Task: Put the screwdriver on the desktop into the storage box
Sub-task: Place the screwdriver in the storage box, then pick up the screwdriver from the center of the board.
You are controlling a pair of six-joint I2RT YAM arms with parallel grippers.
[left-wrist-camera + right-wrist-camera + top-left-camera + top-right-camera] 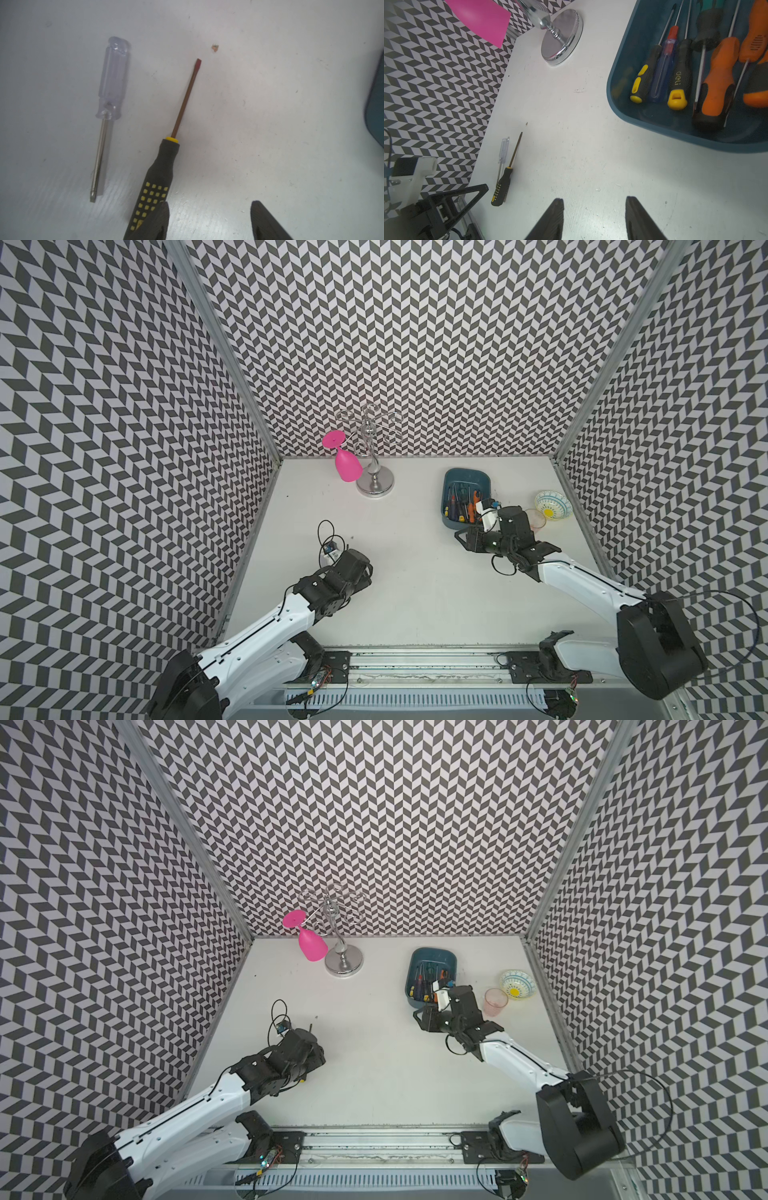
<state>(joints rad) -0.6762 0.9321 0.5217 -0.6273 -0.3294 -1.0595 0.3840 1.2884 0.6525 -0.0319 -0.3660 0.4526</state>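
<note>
At the 9 o'clock side of the desktop [415, 572], the black screwdriver [158, 182] and the clear screwdriver [113, 79] lay side by side, not yet in the box [464, 477], which sat at 1 o'clock with many tools in it. The left gripper [209, 204] hung over them, fingers apart, nothing between them; one finger [154, 226] was right by the black handle. The right gripper [593, 200] hung near the box, fingers apart and empty too. The step looked like reaching for a pick. Next, the left gripper likely had to shift over the black handle, go down and squeeze.
</note>
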